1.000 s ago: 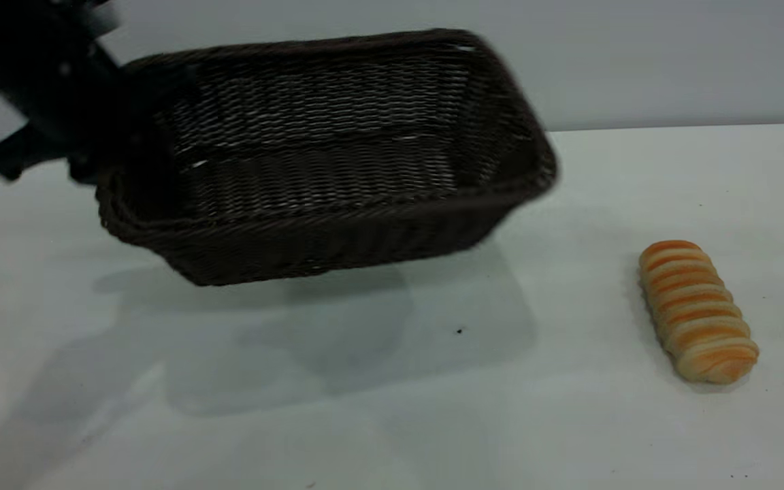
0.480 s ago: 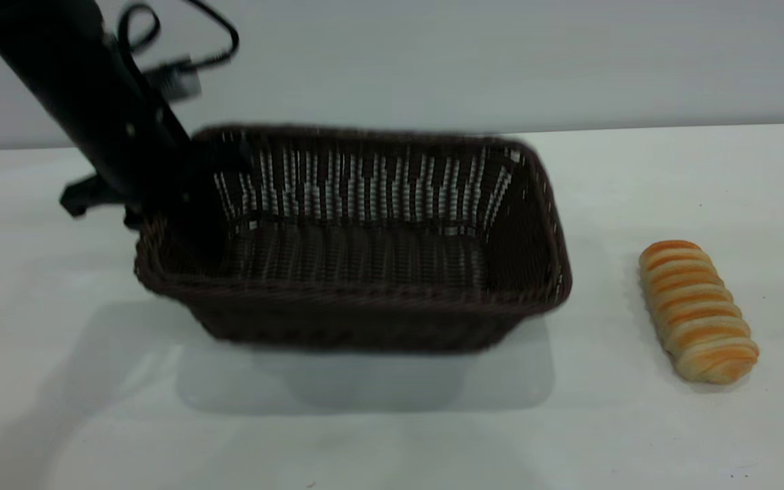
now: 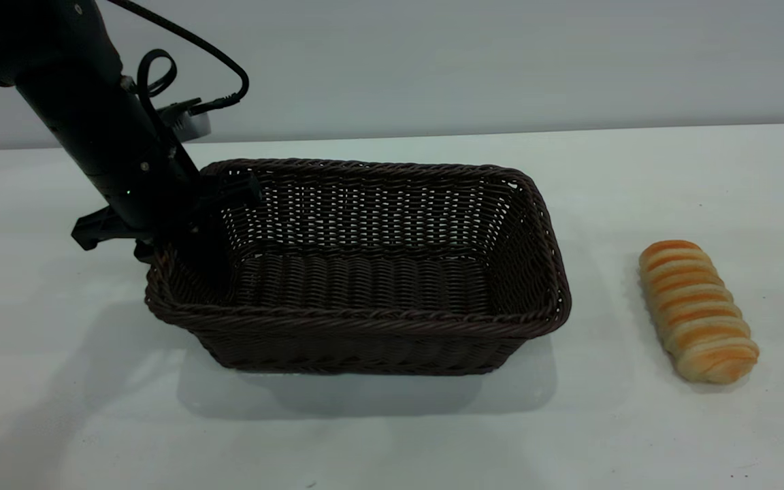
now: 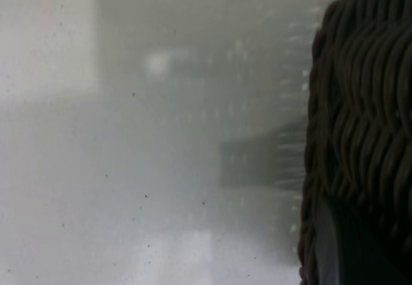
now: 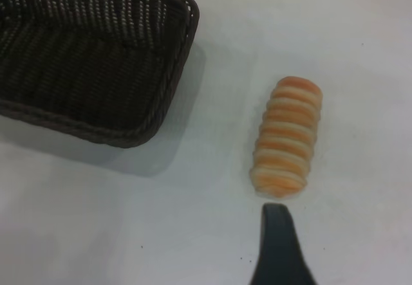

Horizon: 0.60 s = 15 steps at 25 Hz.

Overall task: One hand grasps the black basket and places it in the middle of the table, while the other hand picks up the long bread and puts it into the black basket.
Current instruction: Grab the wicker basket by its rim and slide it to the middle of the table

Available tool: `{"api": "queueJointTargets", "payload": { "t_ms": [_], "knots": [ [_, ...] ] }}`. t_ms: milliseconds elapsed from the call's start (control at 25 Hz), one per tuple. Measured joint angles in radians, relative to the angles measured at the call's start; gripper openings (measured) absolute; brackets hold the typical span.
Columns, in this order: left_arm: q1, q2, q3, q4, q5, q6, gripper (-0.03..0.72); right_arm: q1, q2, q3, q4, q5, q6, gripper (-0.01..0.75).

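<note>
The black basket [image 3: 365, 272] stands flat on the white table [image 3: 392, 422], near the middle. My left gripper [image 3: 184, 248] is shut on the basket's left rim, one finger inside and one outside. In the left wrist view the wicker wall [image 4: 367, 105] fills one side, with my left gripper [image 4: 347, 249] pressed against it. The long bread [image 3: 698, 309] lies on the table to the right of the basket, apart from it. My right gripper [image 5: 278, 237] hovers well above the table and the bread [image 5: 288, 137], not touching it. The basket's corner [image 5: 96, 60] shows there too.
A black cable [image 3: 188, 47] loops above the left arm by the basket's back left corner. Bare table lies in front of the basket and around the bread.
The left arm has brought the basket down and to the right. It was lifted and tilted, and it now sits level on the table. The bread has not moved.
</note>
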Motion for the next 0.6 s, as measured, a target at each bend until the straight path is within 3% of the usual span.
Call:
{"api": "queueJointTargets", "payload": {
  "t_ms": [160, 400, 600],
  "knots": [
    [0.000, 0.000, -0.003, 0.000, 0.003, 0.011, 0.173, 0.000, 0.000, 0.000, 0.000, 0.001, 0.000, 0.502],
    [0.000, 0.000, -0.021, -0.001, 0.037, 0.015, 0.466, 0.000, 0.000, 0.000, -0.005, 0.002, 0.000, 0.502],
    [0.000, -0.038, -0.021, 0.060, 0.091, 0.000, 0.551, 0.000, 0.000, 0.000, -0.007, 0.013, 0.000, 0.502]
  ]
}}
